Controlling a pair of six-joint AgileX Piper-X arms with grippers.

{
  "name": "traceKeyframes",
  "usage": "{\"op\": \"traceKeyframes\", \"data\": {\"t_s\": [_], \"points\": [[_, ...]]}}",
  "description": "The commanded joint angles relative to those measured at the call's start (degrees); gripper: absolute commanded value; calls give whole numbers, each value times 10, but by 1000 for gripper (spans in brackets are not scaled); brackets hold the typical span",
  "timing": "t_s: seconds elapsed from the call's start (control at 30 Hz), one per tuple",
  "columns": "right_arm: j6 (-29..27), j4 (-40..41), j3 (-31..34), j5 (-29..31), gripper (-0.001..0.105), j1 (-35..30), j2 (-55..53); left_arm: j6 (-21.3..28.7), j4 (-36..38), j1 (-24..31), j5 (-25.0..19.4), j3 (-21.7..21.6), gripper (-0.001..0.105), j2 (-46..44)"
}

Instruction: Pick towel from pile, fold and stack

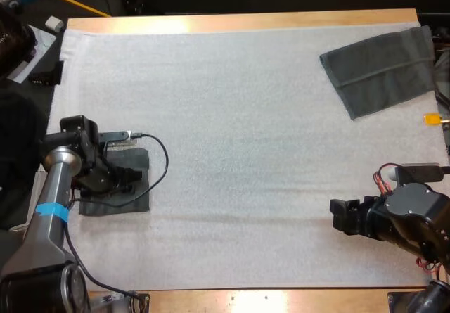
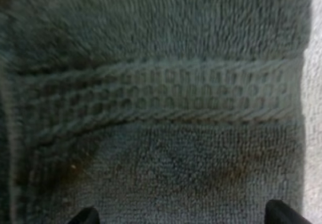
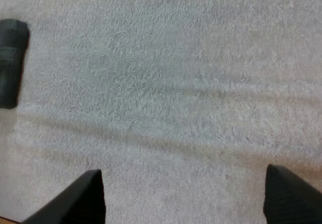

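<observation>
The left arm's black two-fingered gripper (image 1: pixel 130 178) is down over a small folded dark grey-green towel (image 1: pixel 137 202) that lies flat at the near left of the white mat (image 1: pixel 246 151). The mat covers most of the wooden surface (image 1: pixel 246 21). In the left wrist view that towel (image 2: pixel 161 148) sits right under the left gripper (image 2: pixel 183 216), its woven band running across the pile. The fingers (image 2: pixel 282 213) stand well apart, one towards each side of the folded towel; they may be resting on the cloth, though contact is hard to judge. A second, larger dark grey-green towel (image 1: pixel 380 70) lies spread flat and slightly askew at the far right corner of the mat, well apart from the first. The right arm's black gripper (image 1: pixel 337 216) hangs above bare mat at the near right, pointing toward the left arm. In the right wrist view its fingers (image 3: pixel 83 196) are apart with nothing between them, and the small folded towel (image 3: pixel 12 63) shows far off across the mat
</observation>
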Motion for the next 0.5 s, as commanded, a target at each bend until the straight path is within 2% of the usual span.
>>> {"op": "traceKeyframes", "data": {"t_s": [0.0,0.27,0.47], "points": [[-7,3,-4,-2,64,-1,-2,-7,-11,-4,2,10,61,9],[-1,2,-3,1,64,0,-2,-9,-12,-3,-3,15,61,22],[-1,2,-3,1,64,1,-2,-11,-23,-3,9,7,61,24]]}}
